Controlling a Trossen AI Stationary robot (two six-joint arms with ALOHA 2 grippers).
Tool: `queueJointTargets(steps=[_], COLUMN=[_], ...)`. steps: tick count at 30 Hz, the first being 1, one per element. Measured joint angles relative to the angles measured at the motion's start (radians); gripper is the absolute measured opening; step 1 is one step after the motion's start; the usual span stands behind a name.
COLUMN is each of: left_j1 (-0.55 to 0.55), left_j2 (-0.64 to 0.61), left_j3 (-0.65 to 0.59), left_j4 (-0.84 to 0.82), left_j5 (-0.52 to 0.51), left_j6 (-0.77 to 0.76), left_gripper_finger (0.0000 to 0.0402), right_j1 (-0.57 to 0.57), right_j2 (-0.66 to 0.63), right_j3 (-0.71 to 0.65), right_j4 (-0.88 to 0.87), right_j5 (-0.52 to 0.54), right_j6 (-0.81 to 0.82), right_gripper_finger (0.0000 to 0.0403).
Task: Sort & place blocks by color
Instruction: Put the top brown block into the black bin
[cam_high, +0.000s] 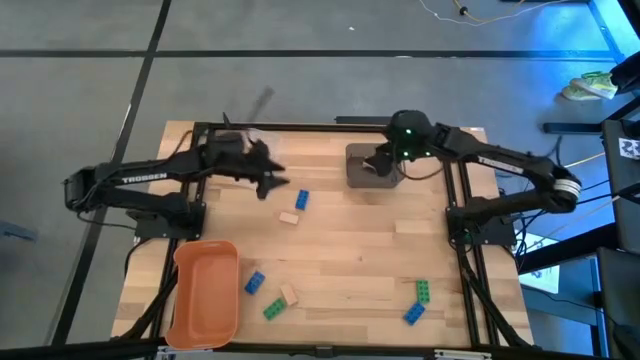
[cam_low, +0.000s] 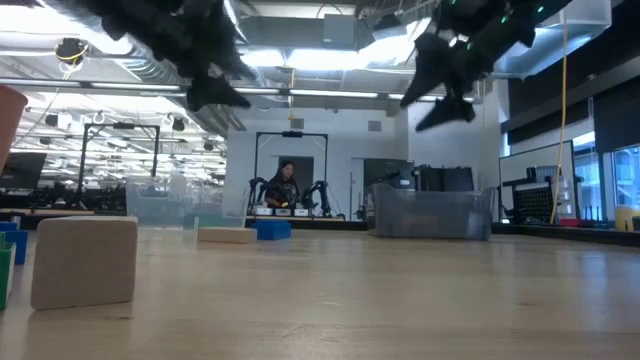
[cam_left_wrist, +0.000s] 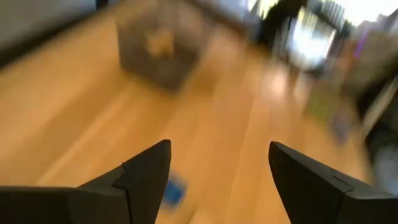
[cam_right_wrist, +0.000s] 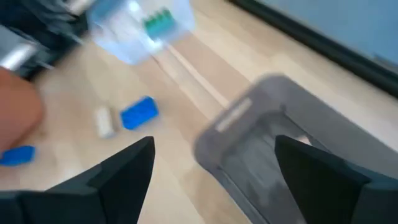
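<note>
Hovering right claw spread over grey bin, likely drop spot; left claw spread near blue brick, probably next pick.

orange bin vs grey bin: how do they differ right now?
Colour: the orange bin is bright orange, the grey bin dull grey.
Place: orange bin at the near-left table corner, grey bin at the far edge.
Attendance: the right gripper hangs open over the grey bin; no gripper is at the orange bin, and the left gripper is apart from both.
Shared: both sit upright.
</note>
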Motion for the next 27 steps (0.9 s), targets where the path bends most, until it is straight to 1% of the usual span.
queueJointTargets(steps=[2, 5, 7, 10, 14, 19, 24, 27], left_j1=[-0.058, -0.149, -0.206, -0.273, -0.324, -0.339, -0.327, -0.309], left_j2=[0.060, 0.157, 0.215, 0.314, 0.439, 0.564, 0.631, 0.638], left_j3=[0.065, 0.110, 0.113, 0.115, 0.114, 0.114, 0.115, 0.116], left_j4=[-0.147, -0.278, -0.276, -0.273, -0.261, -0.240, -0.193, -0.180], left_j5=[-0.026, -0.076, -0.117, -0.208, -0.283, -0.284, -0.318, -0.302], left_j6=[0.125, 0.275, 0.339, 0.406, 0.432, 0.432, 0.434, 0.440], left_gripper_finger=[0.0263, 0.0263, 0.0263, 0.0263, 0.0263, 0.0263, 0.0262, 0.0262], right_j1=[0.025, 0.048, 0.056, 0.056, 0.056, 0.056, 0.056, 0.057], right_j2=[-0.031, -0.067, -0.084, -0.102, -0.106, -0.106, -0.106, -0.106], right_j3=[0.000, 0.000, 0.000, 0.000, 0.000, 0.000, 0.000, 0.000], right_j4=[0.026, 0.046, 0.050, 0.049, 0.049, 0.048, 0.048, 0.048], right_j5=[0.001, 0.009, 0.016, 0.027, 0.029, 0.029, 0.029, 0.029], right_j6=[0.003, 0.023, 0.025, 0.027, 0.026, 0.025, 0.022, 0.022], right_gripper_finger=[0.0331, 0.0331, 0.0331, 0.0331, 0.0331, 0.0331, 0.0331, 0.0331])
